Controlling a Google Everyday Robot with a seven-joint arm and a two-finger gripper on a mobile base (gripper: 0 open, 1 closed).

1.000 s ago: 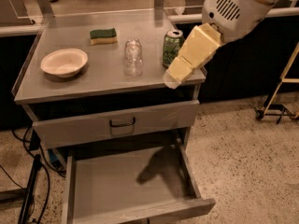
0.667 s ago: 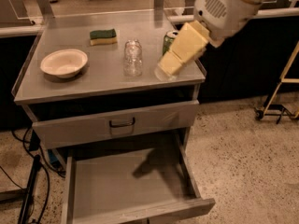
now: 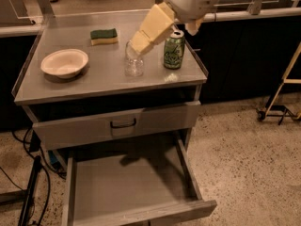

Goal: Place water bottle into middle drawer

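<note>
The water bottle [image 3: 134, 66], small and clear, stands upright on the grey cabinet top [image 3: 94, 84], just left of the green can [image 3: 173, 50]. My gripper [image 3: 138, 45], cream-coloured, reaches down from the upper right and its tip is higher than the bottle's top, hiding the cap from view. The middle drawer [image 3: 127, 187] is pulled out wide below, a shallow grey metal tray with a bare bottom, directly under and in front of the bottle.
A white bowl [image 3: 64, 62] sits at the left of the top and a green-and-yellow sponge [image 3: 104, 36] at the back. The drawer with the black handle [image 3: 123, 124] stands slightly out above the open one. Cables lie on the floor at left.
My gripper has moved left, from beside the green can to where it hides the top of the water bottle from view. The bottle and can have not moved.
</note>
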